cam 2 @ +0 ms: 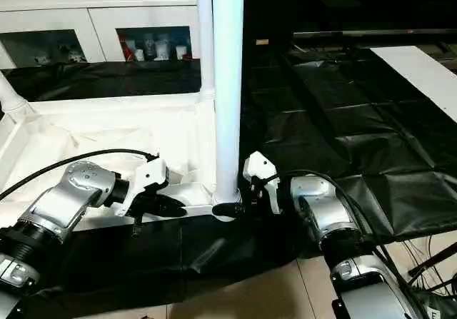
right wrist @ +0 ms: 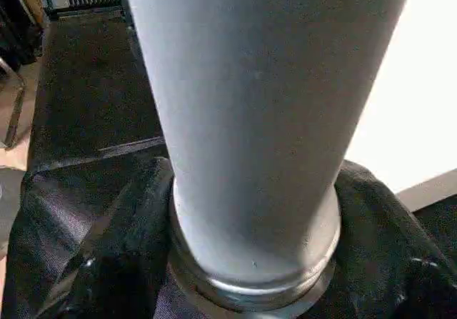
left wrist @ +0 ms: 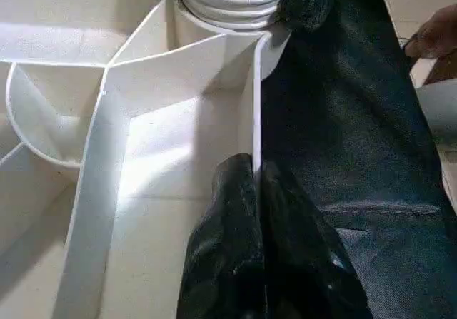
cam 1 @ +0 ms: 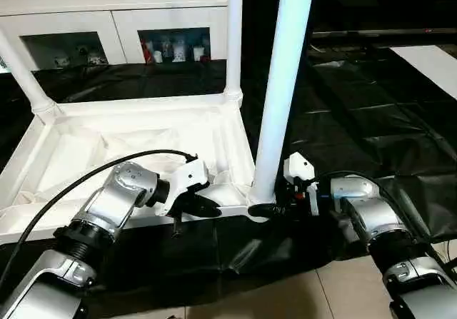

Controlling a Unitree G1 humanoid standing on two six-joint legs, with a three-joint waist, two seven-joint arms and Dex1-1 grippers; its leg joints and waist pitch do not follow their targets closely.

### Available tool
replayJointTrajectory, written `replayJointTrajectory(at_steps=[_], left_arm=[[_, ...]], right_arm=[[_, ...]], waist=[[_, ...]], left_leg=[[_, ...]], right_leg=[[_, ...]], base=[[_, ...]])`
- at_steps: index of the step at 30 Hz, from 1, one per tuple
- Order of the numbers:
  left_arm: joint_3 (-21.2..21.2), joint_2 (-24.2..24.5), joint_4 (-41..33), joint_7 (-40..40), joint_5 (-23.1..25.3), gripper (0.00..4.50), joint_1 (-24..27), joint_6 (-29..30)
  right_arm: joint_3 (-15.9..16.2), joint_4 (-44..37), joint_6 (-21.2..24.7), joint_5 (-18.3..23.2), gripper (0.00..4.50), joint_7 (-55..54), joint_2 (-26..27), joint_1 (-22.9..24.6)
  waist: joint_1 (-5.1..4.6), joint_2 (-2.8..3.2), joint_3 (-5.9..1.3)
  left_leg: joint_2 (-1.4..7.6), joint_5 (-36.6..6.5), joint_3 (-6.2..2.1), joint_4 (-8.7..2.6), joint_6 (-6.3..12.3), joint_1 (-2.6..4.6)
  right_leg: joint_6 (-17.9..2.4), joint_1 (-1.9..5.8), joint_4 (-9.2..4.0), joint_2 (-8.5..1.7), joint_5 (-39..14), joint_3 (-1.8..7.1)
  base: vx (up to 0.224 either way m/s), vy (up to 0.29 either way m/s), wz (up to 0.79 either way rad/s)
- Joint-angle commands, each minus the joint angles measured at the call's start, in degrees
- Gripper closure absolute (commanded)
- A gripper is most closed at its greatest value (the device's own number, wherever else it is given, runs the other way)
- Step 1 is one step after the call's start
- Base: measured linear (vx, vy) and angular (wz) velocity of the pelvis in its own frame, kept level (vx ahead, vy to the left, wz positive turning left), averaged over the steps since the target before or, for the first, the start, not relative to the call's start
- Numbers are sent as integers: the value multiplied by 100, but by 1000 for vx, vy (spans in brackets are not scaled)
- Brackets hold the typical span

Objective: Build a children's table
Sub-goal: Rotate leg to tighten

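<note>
Black plastic sheeting covers the table point(cam 1: 371, 140) that carries the work, with a white cabinet point(cam 1: 107, 5) standing beyond its far edge. At the near edge, the right end effector point(cam 1: 273, 208) has its two black fingers around the base of the near-right leg point(cam 1: 282, 83), just where it enters the corner socket point(cam 1: 258, 206); it is grasping this leg. The left end effector point(cam 1: 200, 206) is clenched on the thin near rim of the table top point(cam 1: 143, 148), one finger on each side of the wall, as the left wrist view shows. The top lies upside down, its ribbed underside facing up. Three legs stand upright in sockets: this one, the far-right leg point(cam 1: 234, 33) and the far-left leg point(cam 1: 21, 73). The near-left corner is outside the pictures, so I cannot tell whether a fourth leg is fitted. I judge the task well advanced; the near-right leg probably still needs tightening. All parts are smooth, matt white plastic; the legs are long tapered tubes with ringed bases.
</note>
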Motion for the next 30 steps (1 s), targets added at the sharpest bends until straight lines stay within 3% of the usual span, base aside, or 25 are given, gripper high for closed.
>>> replayJointTrajectory(at_steps=[1,9,13,16,19,20,21,25,27,29,30], left_arm=[[-255,42,170,-104,155,450,104,128],[-244,37,156,-55,180,450,141,114],[-60,-229,316,427,151,450,117,112],[132,-770,632,1370,210,450,36,321],[174,-908,721,1614,233,450,10,350],[287,-1290,973,2226,265,450,-101,452],[340,-1422,1071,2444,267,450,-155,508],[522,-1898,1474,3240,296,450,-375,572],[614,-2155,1714,3686,382,450,-510,533],[618,-2301,1872,3915,483,450,-624,442],[607,-2313,1870,3871,483,450,-633,411]], right_arm=[[-103,79,60,62,176,12,-7,-137],[-128,141,-7,24,180,-118,15,-86],[-328,612,-180,-206,180,-1403,282,-139],[-683,1106,-114,-172,181,-3113,895,-97],[-734,1202,-92,-184,181,-3510,1036,-96],[-837,1465,-66,-242,181,-4580,1391,-163],[-862,1554,-66,-246,181,-4829,1500,-202],[-1007,1911,-137,-210,181,-5721,1909,-422],[-1167,2165,-184,-172,181,-6256,2166,-615],[-1083,2326,-275,-361,181,-6639,2345,-791],[-1064,2324,-297,-358,181,-6490,2378,-798]], waist=[[9,-35,-335],[8,-25,-334],[-41,-28,-301],[-133,-19,-271],[-196,-22,-250],[-223,-1,-244],[-242,-6,-227],[-289,-9,-207],[-322,7,-182],[-350,16,-175],[-368,38,-182]], left_leg=[[105,-1200,18,-366,371,37],[105,-1225,19,-367,366,43],[93,-1468,9,-398,242,38],[80,-1885,-41,-442,37,63],[69,-2134,-60,-463,-60,74],[58,-2350,-64,-459,-35,97],[52,-2402,-55,-457,-65,112],[11,-2864,-94,-437,-87,181],[-8,-3225,-118,-415,-71,304],[-8,-3422,-142,-430,-54,335],[-6,-3551,-161,-452,-43,335]], right_leg=[[-1450,288,-321,-226,-1002,178],[-1467,285,-324,-224,-999,176],[-1377,268,-368,-231,-1401,181],[-1113,252,-455,-260,-2248,173],[-955,216,-500,-245,-2601,160],[-887,181,-532,-250,-2777,163],[-869,158,-559,-242,-2842,161],[-548,105,-683,-242,-3640,81],[-370,44,-819,-218,-3907,-38],[-249,37,-875,-202,-3930,-105],[-205,76,-896,-196,-3838,-152]], base=[[0,0,0],[0,0,0],[0,0,0],[0,0,0],[0,0,0],[0,0,0],[0,0,0],[0,0,0],[-25,8,1],[-25,8,1],[0,0,0]])
